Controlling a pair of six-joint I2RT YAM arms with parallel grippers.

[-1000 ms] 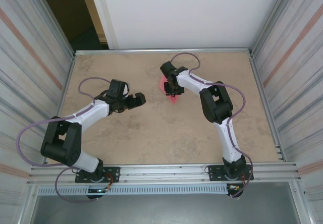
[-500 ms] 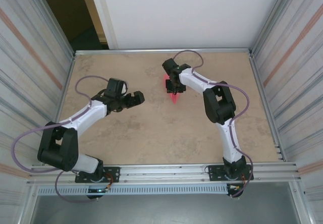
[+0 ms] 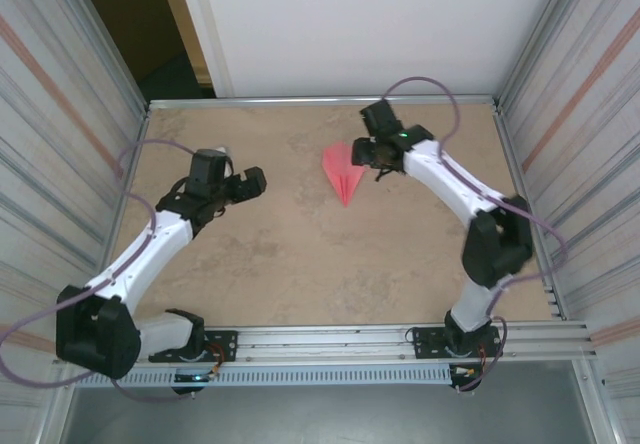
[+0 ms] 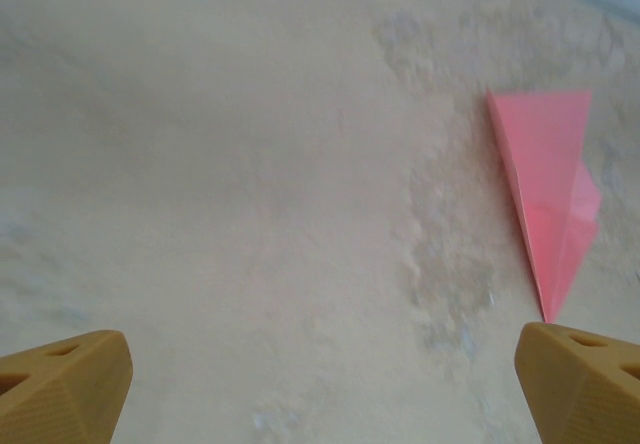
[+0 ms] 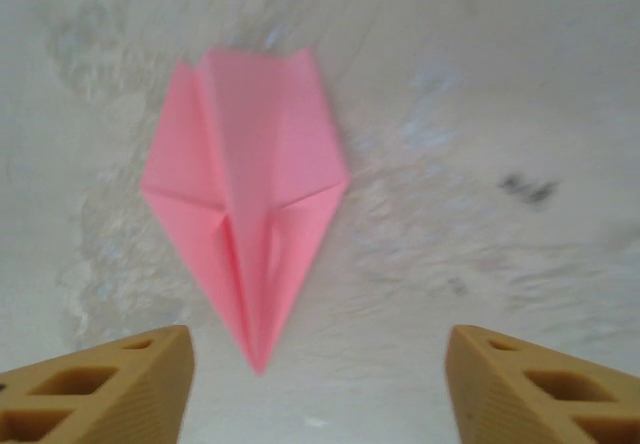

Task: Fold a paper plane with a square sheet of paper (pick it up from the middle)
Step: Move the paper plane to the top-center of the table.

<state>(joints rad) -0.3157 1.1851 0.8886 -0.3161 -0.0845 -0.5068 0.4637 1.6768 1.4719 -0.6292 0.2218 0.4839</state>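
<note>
Okay: pink-red folded paper dart [image 3: 343, 172] lies flat on tan table [image 3: 300, 264]. Right gripper [image 3: 362, 152] at its 2 o'clock, jaws apart, empty. Left gripper [image 3: 250, 182] at 9 o'clock, wide, empty.

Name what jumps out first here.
The pink-red paper plane lies folded flat on the tan table, beyond centre, with its nose pointing toward the arm bases. The right gripper hovers open close beside its wide tail end, not gripping it. The left gripper stands open, well off to the left.
</note>
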